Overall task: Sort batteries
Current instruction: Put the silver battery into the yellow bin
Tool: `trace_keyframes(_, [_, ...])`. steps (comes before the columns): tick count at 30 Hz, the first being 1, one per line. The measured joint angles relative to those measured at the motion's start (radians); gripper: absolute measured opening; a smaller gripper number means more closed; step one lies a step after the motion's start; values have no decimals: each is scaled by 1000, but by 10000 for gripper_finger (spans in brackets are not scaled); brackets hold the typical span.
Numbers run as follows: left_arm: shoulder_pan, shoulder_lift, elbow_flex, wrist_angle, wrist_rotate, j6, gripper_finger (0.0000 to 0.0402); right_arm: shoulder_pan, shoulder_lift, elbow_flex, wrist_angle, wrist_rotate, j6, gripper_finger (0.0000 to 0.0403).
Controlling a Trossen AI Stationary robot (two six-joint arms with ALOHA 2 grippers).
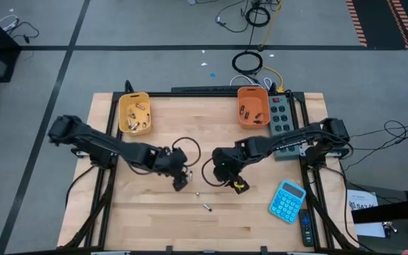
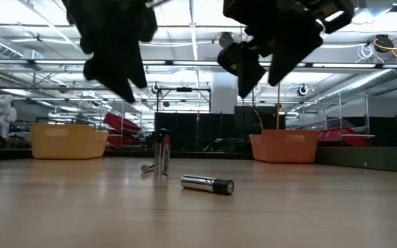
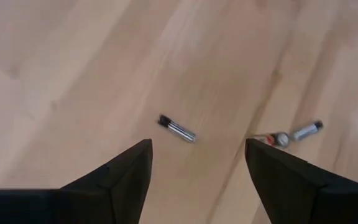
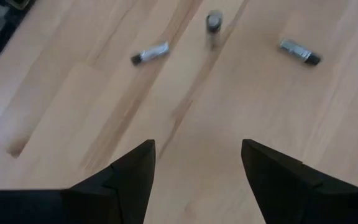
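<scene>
Three small silvery batteries are on the wood table between my grippers. One stands upright (image 2: 161, 157), one lies on its side nearer the table's near edge (image 2: 207, 184) (image 1: 207, 207), and one lies behind the upright one (image 2: 147, 167). The left wrist view shows a lying battery (image 3: 177, 129), the upright one (image 3: 281, 139) and another lying (image 3: 306, 130). My left gripper (image 1: 180, 178) (image 3: 197, 155) hangs open above the table, left of them. My right gripper (image 1: 232, 183) (image 4: 197, 155) hangs open to their right. More batteries lie in both bins.
A yellow bin (image 1: 134, 113) sits at the far left of the table and an orange bin (image 1: 252, 108) at the far right. A grey power strip (image 1: 280, 117) lies beside the orange bin. A blue calculator (image 1: 287, 200) and a dark remote (image 1: 307, 227) lie near the right near corner.
</scene>
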Motion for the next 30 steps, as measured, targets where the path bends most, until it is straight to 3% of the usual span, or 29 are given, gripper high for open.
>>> trace_keyframes(6, [2, 113, 0, 53, 54, -329, 264, 17, 0, 0, -105, 213, 42, 230])
trace_keyframes(11, [2, 182, 16, 71, 63, -527, 264, 17, -15, 0, -155, 266, 153, 230])
trace_keyframes(15, [2, 235, 36, 69, 59, -594, 264, 38, -39, 0, -176, 281, 194, 230])
trace_keyframes(21, [6, 293, 43, 64, 27, -653, 264, 79, -117, 0, -204, 390, 207, 211])
trace_keyframes(30, [18, 344, 45, 63, 23, -671, 264, 86, -228, 0, -205, 397, 253, 170])
